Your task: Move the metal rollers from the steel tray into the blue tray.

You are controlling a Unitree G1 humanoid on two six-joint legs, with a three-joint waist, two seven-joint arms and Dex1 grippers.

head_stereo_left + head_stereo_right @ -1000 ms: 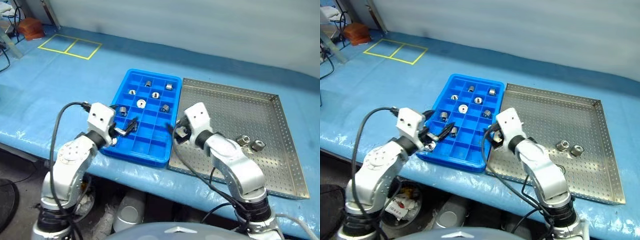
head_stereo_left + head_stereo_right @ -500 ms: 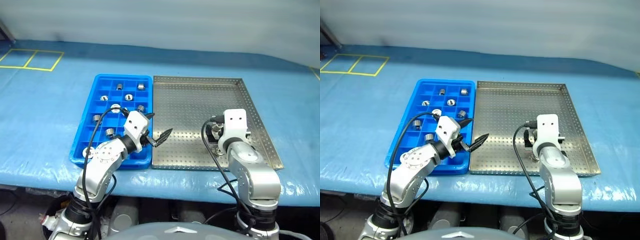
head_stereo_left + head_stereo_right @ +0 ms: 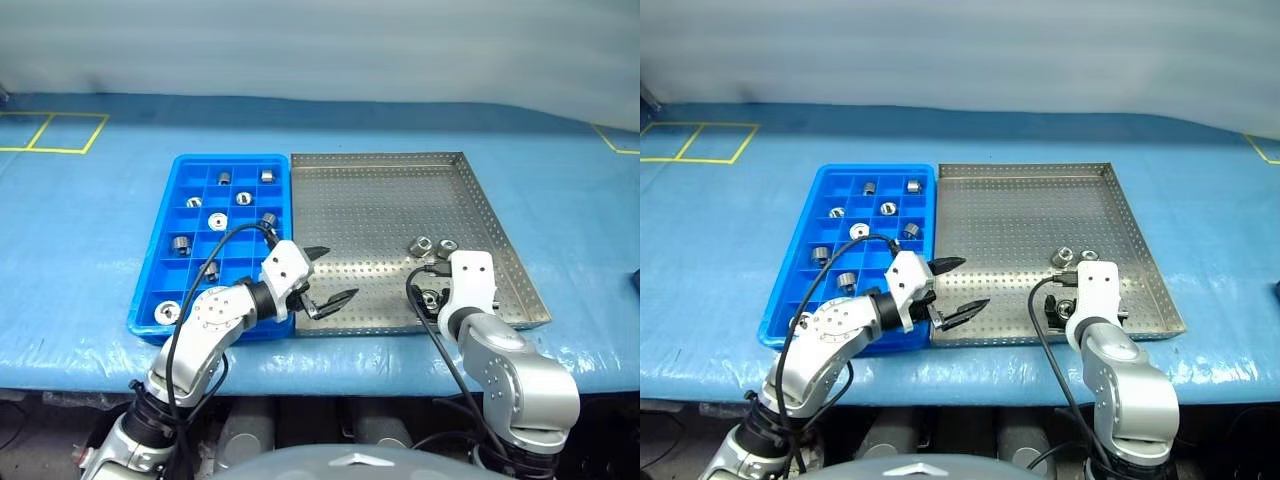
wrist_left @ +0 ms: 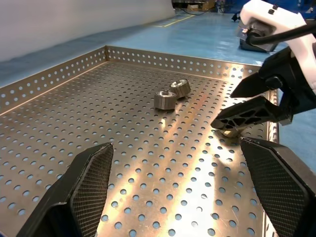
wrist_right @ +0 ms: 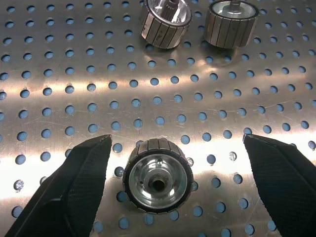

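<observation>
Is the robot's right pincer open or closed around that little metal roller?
Open. In the right wrist view the right pincer has its two black fingers standing wide apart, with the roller sitting untouched between them on the steel tray.

A blue-covered table (image 3: 90,230) with yellow tape lines (image 3: 50,132) meets a pale wall (image 3: 320,45).

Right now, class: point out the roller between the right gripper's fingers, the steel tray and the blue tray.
roller (image 5: 158,180), right wrist view, its hollow top face
steel tray (image 3: 380,160), left eye view, far rim
blue tray (image 3: 150,290), left eye view, left wall
</observation>
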